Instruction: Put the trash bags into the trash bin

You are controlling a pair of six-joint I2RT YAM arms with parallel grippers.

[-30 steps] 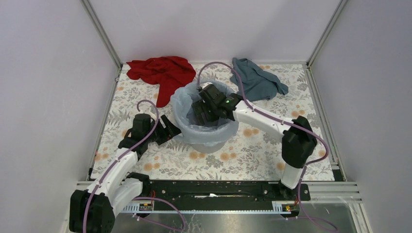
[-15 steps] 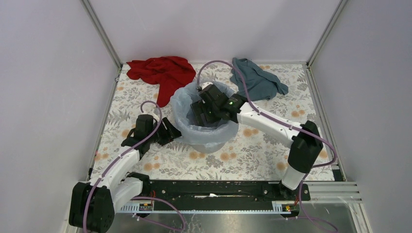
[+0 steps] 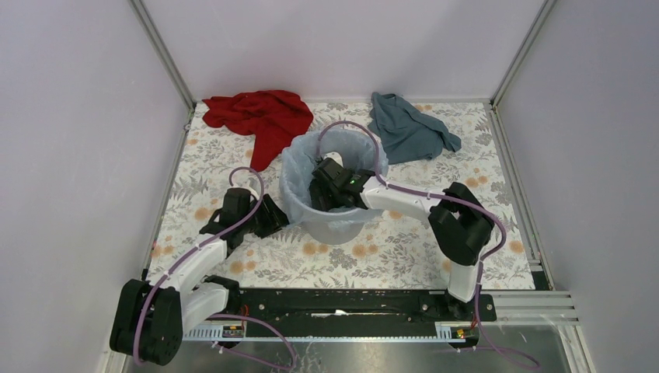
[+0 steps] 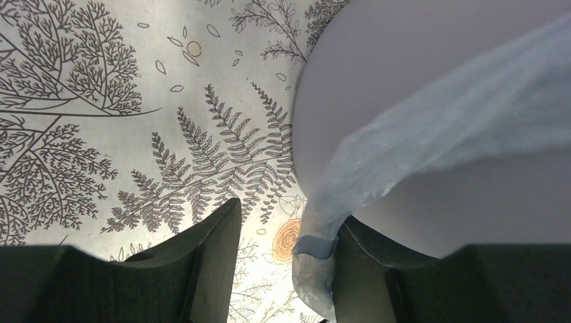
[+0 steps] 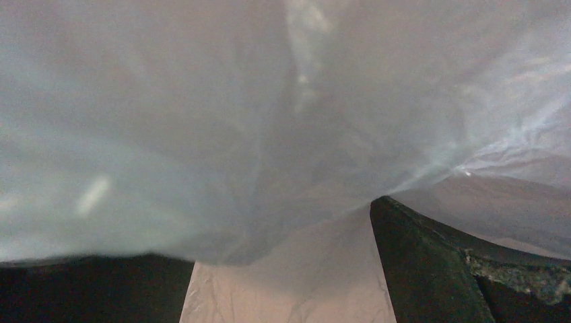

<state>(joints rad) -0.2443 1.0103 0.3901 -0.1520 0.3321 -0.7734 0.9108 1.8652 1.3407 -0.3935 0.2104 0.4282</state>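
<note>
Item, trash bag (image 4: pixel 431 134): is lining the trash bin (image 4: pixel 377 60), its loose tail hanging down the outer wall between the half-spread, unclosed jaws of the nearer left gripper (image 4: pixel 291 214), while the right gripper (image 3: pixel 322 196) is sitting wide-spread inside.

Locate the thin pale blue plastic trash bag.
Top view: the bag drapes over the rim of the round grey plastic bin mid-table; a tail hangs on its left, between the left gripper's fingers.

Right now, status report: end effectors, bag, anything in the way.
Left end effector open beside bin wall, bag film against one finger. Right end effector wide open inside lined bin. Red cloth, teal cloth behind, not blocking.
</note>
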